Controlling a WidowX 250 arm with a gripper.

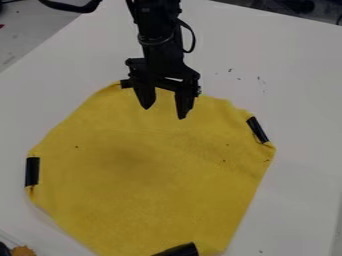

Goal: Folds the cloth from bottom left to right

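Yellow cloth (147, 185) lies spread on the white bench (294, 75), its near side running to the bottom of view, bench surface stretching right and up to the far edge. And the claw (164, 113), fingers apart, hangs over the cloth's far end!

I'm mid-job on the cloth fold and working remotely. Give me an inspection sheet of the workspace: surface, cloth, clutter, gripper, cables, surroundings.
Surface: white table, a few dark specks beyond the cloth.
Job's things: yellow cloth spread out, not folded; black pieces at its left, right and bottom edges in the view.
Clutter: small orange-brown item at the lower left corner, too cut off to identify.
Gripper: open, over the cloth's far part; contact cannot be judged.
Cables: black cable looping beside the arm.
Surroundings: dark items past the table's far edge, unidentifiable.
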